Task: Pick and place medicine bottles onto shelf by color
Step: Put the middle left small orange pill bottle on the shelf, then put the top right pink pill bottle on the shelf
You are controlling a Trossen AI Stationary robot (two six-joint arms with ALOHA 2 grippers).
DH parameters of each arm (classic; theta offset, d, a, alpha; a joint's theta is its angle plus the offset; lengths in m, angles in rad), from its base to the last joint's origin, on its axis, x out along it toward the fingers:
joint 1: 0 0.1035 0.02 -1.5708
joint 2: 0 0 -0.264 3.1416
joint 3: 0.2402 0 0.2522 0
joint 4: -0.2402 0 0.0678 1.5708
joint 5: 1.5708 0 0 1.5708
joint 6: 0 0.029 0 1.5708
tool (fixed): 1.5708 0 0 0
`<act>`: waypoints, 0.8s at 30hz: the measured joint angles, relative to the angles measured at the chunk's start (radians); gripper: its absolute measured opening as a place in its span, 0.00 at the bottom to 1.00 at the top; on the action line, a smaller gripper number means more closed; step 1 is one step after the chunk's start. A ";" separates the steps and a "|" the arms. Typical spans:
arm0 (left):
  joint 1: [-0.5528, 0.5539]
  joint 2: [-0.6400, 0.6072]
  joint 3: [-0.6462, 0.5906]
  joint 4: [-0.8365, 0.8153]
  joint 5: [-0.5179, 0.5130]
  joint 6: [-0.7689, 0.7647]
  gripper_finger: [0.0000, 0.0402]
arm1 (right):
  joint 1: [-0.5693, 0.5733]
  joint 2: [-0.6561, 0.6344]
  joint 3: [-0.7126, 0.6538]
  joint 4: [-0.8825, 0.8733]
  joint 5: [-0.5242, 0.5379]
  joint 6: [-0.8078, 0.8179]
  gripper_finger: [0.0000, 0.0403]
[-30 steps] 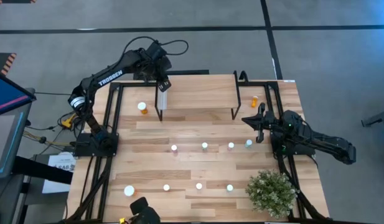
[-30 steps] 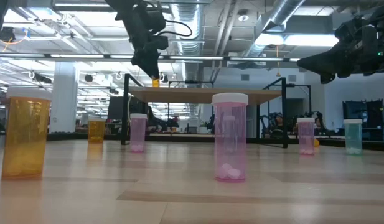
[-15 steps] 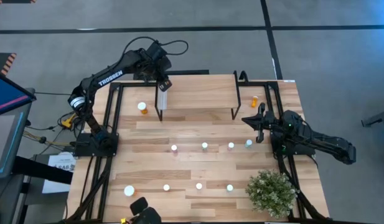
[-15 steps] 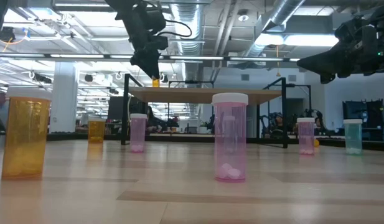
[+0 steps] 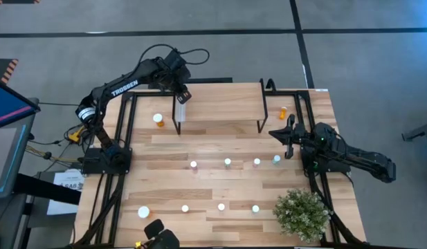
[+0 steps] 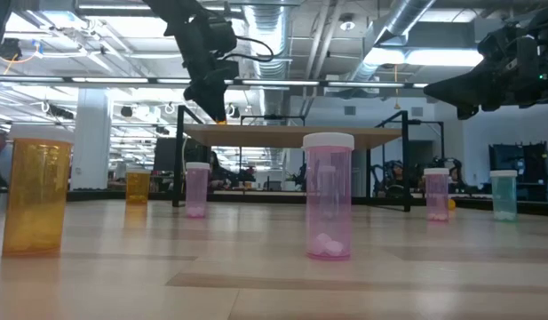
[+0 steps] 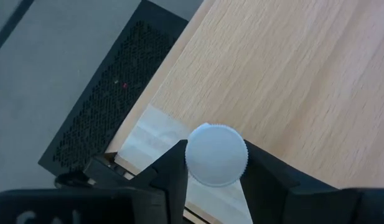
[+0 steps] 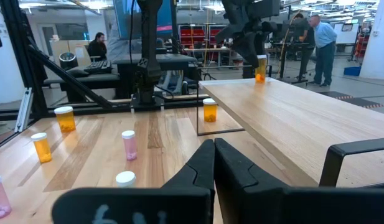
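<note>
My left gripper (image 5: 180, 94) is over the left end of the shelf (image 5: 220, 104) and is shut on a small orange medicine bottle (image 8: 261, 68) with a white cap (image 7: 216, 155). The bottle's bottom is at the shelf's wood top (image 6: 291, 135); whether it touches, I cannot tell. My right gripper (image 5: 289, 135) waits shut at the table's right side, holding nothing. More medicine bottles stand on the table: an orange one (image 5: 158, 120) left of the shelf, an orange one (image 5: 283, 111) right of it, and a pink one (image 5: 194, 165) and a teal one (image 5: 228, 162) in a middle row. My left gripper pinches the orange bottle at its white cap (image 7: 207, 177), one finger (image 7: 170, 174) on each side. The fingers come from above, slanting down toward the shelf's left end. The bottle hangs upright below them, and its orange body hardly shows in the wrist view.
A near row of bottles includes a large orange one (image 5: 144, 212) and a pink one (image 6: 329, 197). A green potted plant (image 5: 303, 213) stands at the near right corner. The shelf's white strip (image 5: 180, 111) lies at its left end, and black frame bars (image 5: 123, 131) run along the table's sides.
My left gripper has sunk a little with the orange bottle toward the shelf's top, so less of the orange body shows above the shelf in the low view.
</note>
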 joint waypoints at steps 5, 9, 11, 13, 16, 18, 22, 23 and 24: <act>-0.003 0.000 0.000 -0.002 0.000 0.002 0.36 | 0.000 0.000 0.000 0.000 0.000 0.000 0.07; -0.009 0.000 0.000 -0.002 0.000 0.005 0.41 | 0.000 0.000 0.000 0.000 0.000 0.000 0.07; -0.011 0.000 0.000 -0.002 0.001 0.008 0.43 | 0.000 0.000 0.000 0.000 0.000 0.000 0.07; -0.012 0.000 0.000 -0.003 0.001 0.009 0.44 | 0.000 0.000 0.000 0.000 0.000 0.000 0.07; -0.011 0.000 0.000 -0.012 0.005 0.009 0.46 | 0.000 0.000 0.000 0.000 0.000 0.000 0.07; -0.011 -0.001 0.000 -0.026 0.001 0.015 0.47 | 0.000 0.000 0.000 0.000 0.000 0.000 0.07; -0.011 -0.015 0.000 -0.035 -0.021 0.017 0.50 | 0.000 0.000 0.000 0.000 0.000 0.000 0.07; -0.011 -0.020 0.000 -0.037 -0.027 0.019 0.50 | 0.000 0.000 0.000 0.000 0.000 0.000 0.07; -0.011 -0.025 0.000 -0.040 -0.028 0.024 0.51 | 0.000 0.000 0.000 0.000 0.000 0.000 0.07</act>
